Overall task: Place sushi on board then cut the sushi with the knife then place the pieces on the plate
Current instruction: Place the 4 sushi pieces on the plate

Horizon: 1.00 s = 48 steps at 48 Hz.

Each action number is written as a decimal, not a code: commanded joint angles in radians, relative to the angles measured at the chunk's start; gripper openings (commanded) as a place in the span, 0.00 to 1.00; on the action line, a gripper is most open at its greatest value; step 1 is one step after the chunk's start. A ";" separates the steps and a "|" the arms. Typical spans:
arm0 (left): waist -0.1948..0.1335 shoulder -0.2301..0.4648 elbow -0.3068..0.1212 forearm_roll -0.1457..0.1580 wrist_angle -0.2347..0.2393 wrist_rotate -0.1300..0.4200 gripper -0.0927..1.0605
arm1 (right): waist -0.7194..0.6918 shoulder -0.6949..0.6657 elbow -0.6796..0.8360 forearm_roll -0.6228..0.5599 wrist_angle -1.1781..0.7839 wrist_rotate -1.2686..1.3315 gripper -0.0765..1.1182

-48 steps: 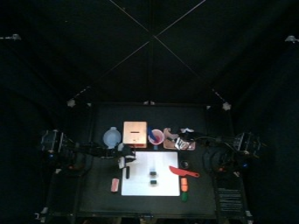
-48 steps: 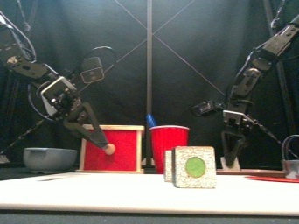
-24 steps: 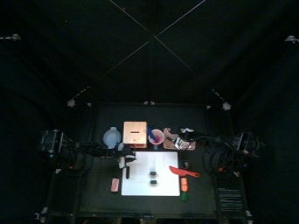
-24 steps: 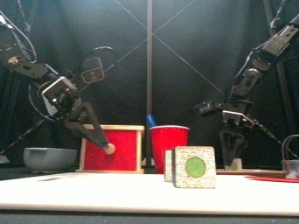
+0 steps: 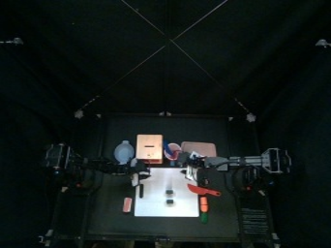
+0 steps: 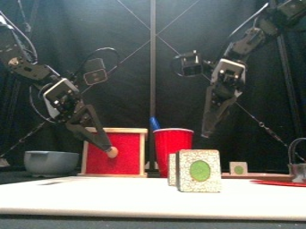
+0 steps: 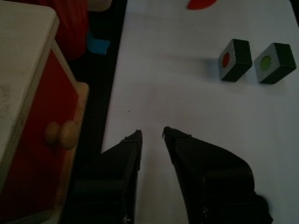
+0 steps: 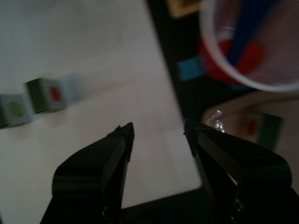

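Note:
Two dark green sushi pieces [image 5: 169, 201] stand side by side on the white board [image 5: 155, 218]; in the front view the sushi pieces [image 6: 196, 171] show a green face. A red knife [image 5: 204, 191] lies on the board's right part. The red cup [image 6: 174, 152] holds a blue knife [image 6: 153, 122]. My right gripper [image 6: 207, 132] hangs open in the air over the board's back, beside the cup. My left gripper [image 6: 103, 146] is open, low in front of the wooden box [image 6: 114, 152]. The pink plate [image 5: 202, 149] lies at the back right.
A blue-grey bowl [image 6: 50, 161] stands at the back left beside the box. A small red toy [image 5: 127, 203] lies left of the board, and a green one [image 5: 207, 208] near its right edge. A metal cutter [image 6: 298, 161] stands at the far right.
My right arm has swung up and to the left, from the pink plate to over the board's back, beside the cup. The left arm has not moved.

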State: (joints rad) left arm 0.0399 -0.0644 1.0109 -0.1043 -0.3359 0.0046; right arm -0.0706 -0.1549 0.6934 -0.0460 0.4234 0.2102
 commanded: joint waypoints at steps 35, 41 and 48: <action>0.005 -0.009 -0.015 0.000 0.014 -0.002 0.68 | 0.209 0.264 -0.213 0.049 -0.029 -0.002 0.77; 0.005 -0.009 -0.018 0.000 0.015 -0.002 0.68 | 0.206 0.310 -0.230 0.051 -0.046 -0.002 0.76; 0.005 -0.009 -0.018 0.000 0.015 0.000 0.68 | 0.206 0.344 -0.245 0.052 -0.077 -0.002 0.69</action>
State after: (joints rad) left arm 0.0414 -0.0644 1.0109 -0.1043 -0.3191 0.0046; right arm 0.1365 0.2056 0.4755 0.0046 0.3666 0.2086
